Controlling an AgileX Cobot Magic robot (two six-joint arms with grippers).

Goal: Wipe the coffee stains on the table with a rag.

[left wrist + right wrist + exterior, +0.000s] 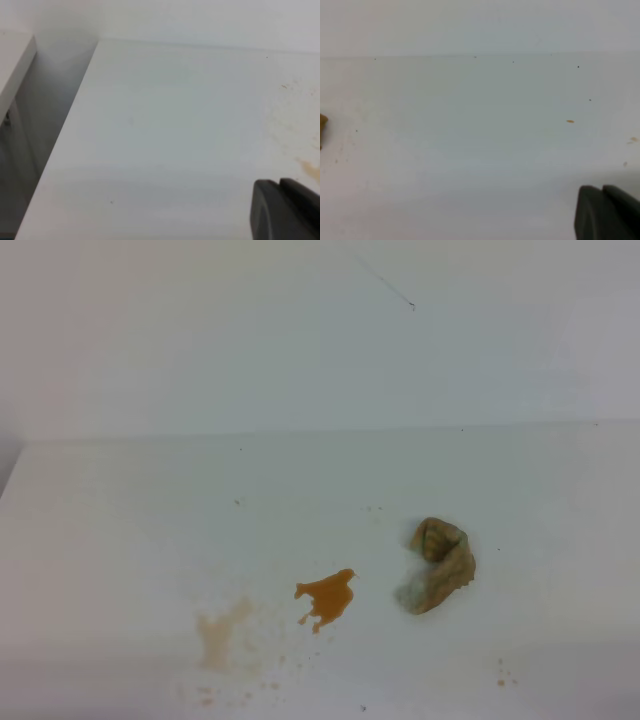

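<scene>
The rag lies bunched on the white bench, just right of a vivid orange-brown coffee stain; a paler tan smear sits further left. A white wall bearing a thin scratch rises behind. The right gripper has its jaws closed on nothing; the left gripper shows too little to tell.

Right tool closed with nothing in it; left tool barely visible, state unclear
</scene>
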